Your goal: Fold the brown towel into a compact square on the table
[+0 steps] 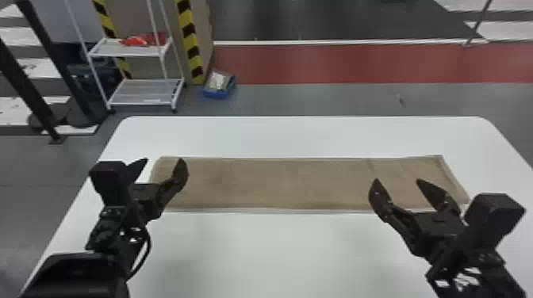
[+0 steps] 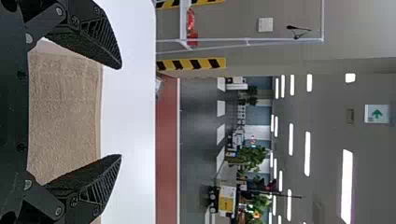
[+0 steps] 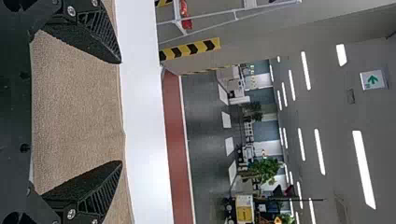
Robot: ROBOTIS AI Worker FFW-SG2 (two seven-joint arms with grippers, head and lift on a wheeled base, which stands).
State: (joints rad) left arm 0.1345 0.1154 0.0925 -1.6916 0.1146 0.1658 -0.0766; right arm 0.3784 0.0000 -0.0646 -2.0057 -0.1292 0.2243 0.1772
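The brown towel (image 1: 273, 183) lies flat on the white table as a long strip running from left to right. Over its left end, my left gripper (image 1: 163, 164) stands open with nothing held. My right gripper (image 1: 398, 185) is likewise open and empty, above the right part of the strip. In the left wrist view the left gripper (image 2: 120, 112) has its fingers spread with the towel (image 2: 65, 107) beyond them. The right wrist view has the right gripper (image 3: 121, 112) spread wide in front of the towel (image 3: 79, 107).
The white table (image 1: 254, 253) extends in front of and behind the towel. Past its far edge stand a white wheeled rack (image 1: 137, 97) and a small blue box (image 1: 219, 84) on the floor, near a post with yellow and black stripes (image 1: 190, 43).
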